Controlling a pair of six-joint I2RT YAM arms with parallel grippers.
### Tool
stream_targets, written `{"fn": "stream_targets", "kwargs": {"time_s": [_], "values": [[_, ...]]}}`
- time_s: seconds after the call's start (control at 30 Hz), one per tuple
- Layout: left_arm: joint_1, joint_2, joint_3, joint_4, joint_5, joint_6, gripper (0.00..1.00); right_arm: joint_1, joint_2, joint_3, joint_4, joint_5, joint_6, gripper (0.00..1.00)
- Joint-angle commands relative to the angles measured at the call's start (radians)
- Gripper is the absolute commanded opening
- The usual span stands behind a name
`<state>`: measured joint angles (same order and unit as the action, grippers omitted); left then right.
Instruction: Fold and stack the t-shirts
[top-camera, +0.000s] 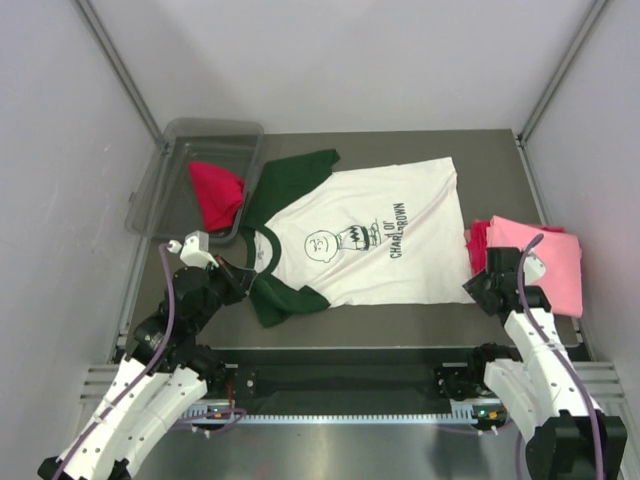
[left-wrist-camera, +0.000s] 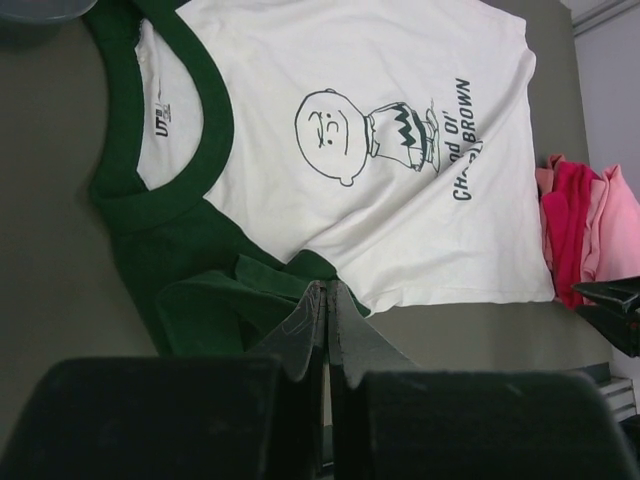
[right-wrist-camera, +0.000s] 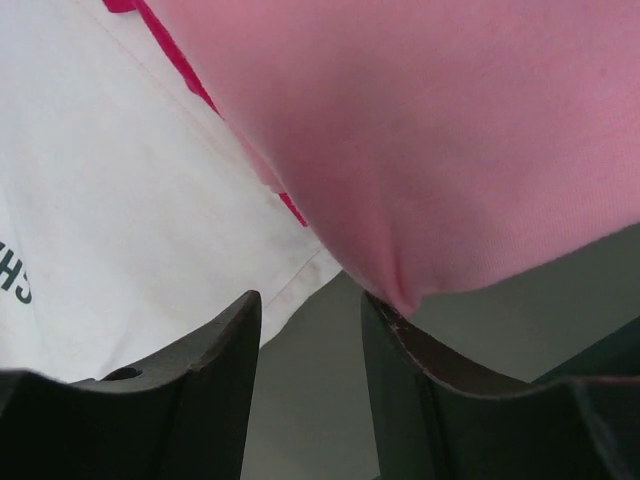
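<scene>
Lying flat mid-frame, collar left and hem right, the white shirt (top-camera: 380, 240) has the left gripper (left-wrist-camera: 326, 290) closed tight at its lower-left green sleeve (top-camera: 285, 300), while the right gripper (right-wrist-camera: 310, 295), jaws parted and empty, sits at the lower-right hem beside the pink shirt (top-camera: 545, 250).

Red t-shirt (top-camera: 478, 242) mostly hidden under pink t-shirt (top-camera: 545, 255), lettering (right-wrist-camera: 12, 275) on white t-shirt (right-wrist-camera: 120, 200) cut off at right wrist view's edge
</scene>
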<state>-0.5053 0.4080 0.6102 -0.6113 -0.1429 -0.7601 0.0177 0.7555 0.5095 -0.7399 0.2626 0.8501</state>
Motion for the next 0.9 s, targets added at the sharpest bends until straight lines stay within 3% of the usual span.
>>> {"fn": "stream_targets", "kwargs": {"time_s": [0.0,0.23,0.53,0.6,0.67,0.87], "values": [[-0.004,-0.009,-0.012,0.085,-0.009,0.018,0.0,0.011,0.031,-0.044,0.043,0.0,0.064,0.44],[-0.002,-0.034,0.022,0.035,-0.072,0.031,0.0,0.016,0.154,-0.111,0.226,-0.039,0.132,0.35],[-0.004,-0.044,0.029,0.01,-0.129,0.024,0.0,0.024,0.228,-0.127,0.272,0.079,0.188,0.33],[-0.004,-0.04,0.031,0.008,-0.129,0.021,0.0,0.024,0.237,-0.134,0.278,0.089,0.195,0.25],[-0.002,-0.038,0.028,0.012,-0.13,0.018,0.0,0.025,0.251,-0.138,0.283,0.092,0.199,0.0],[-0.004,-0.015,0.048,0.019,-0.124,0.031,0.0,0.053,0.214,-0.088,0.191,0.089,0.188,0.0]]}}
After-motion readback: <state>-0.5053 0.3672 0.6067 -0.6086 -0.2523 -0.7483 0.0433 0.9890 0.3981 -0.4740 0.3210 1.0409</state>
